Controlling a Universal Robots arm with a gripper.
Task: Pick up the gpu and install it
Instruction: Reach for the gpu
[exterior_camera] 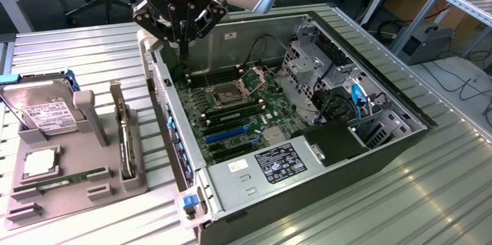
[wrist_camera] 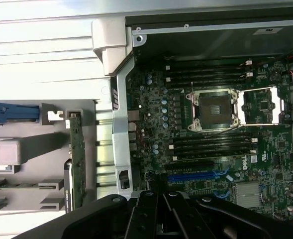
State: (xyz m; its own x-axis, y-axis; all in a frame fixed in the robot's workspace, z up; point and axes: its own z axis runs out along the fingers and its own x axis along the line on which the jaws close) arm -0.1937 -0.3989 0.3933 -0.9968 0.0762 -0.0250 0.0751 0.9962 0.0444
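Observation:
The gpu (exterior_camera: 127, 136) stands on edge in a slot of the grey holder (exterior_camera: 73, 196) at the exterior view's left, beside the open computer case (exterior_camera: 307, 193). In the wrist view the gpu (wrist_camera: 77, 164) shows edge-on as a thin green board with a dark cooler. My gripper (exterior_camera: 183, 42) hangs over the case's rear corner, above the motherboard (exterior_camera: 230, 112) and well apart from the gpu. Its fingers are shut together with nothing between them. The wrist view has the gripper (wrist_camera: 158, 201) over the board near the blue expansion slot (wrist_camera: 196, 175).
A silver hard drive (exterior_camera: 46, 115) leans in the holder, with a processor (exterior_camera: 38, 164) and a green memory stick (exterior_camera: 65, 178) lower down. Drive cages and cables (exterior_camera: 338, 95) fill the case's far side. The case wall (exterior_camera: 165, 112) stands between holder and motherboard.

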